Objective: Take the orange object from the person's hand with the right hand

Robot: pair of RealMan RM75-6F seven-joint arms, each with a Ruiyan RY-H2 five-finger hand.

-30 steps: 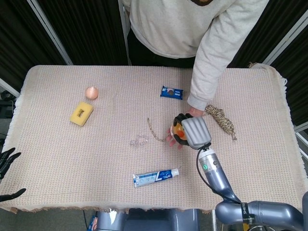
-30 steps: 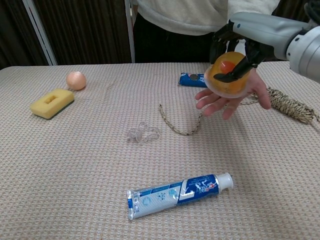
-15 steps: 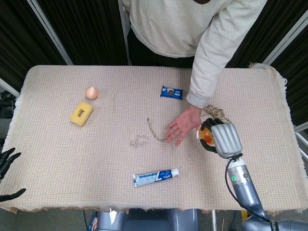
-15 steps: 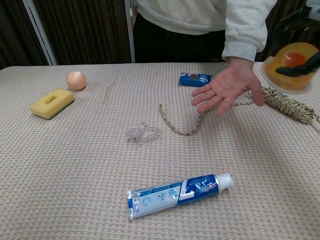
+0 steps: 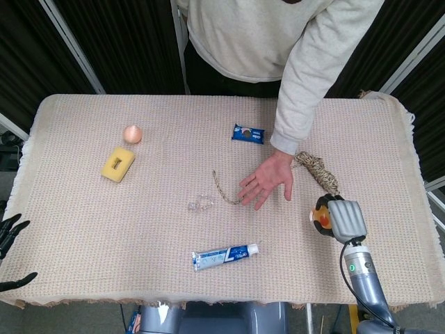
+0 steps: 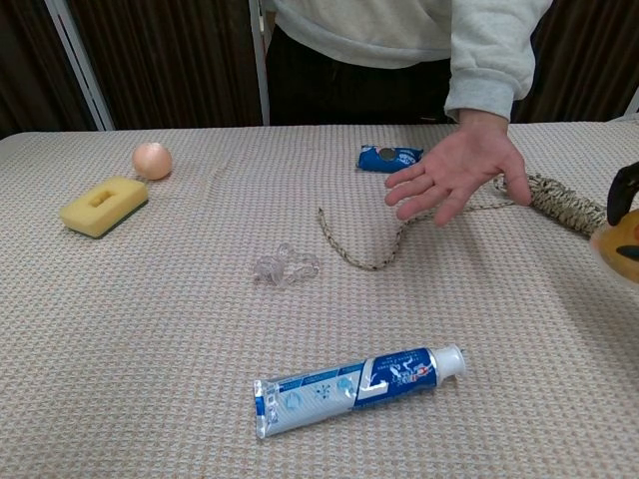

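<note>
My right hand holds the orange object, a round orange cup, above the right part of the table, right of the person's hand. In the chest view only the edge of the orange object and a dark fingertip show at the right border. The person's hand is open and empty, palm up, over the table's middle right. My left hand hangs off the table's left edge with its fingers spread and nothing in it.
A coiled rope trails toward the centre. A toothpaste tube, a clear plastic piece, a blue snack packet, a yellow sponge and a peach ball lie on the cloth-covered table.
My right hand has lifted the orange object off the person's palm and carried it right and toward me. The person's hand stays open and empty.
</note>
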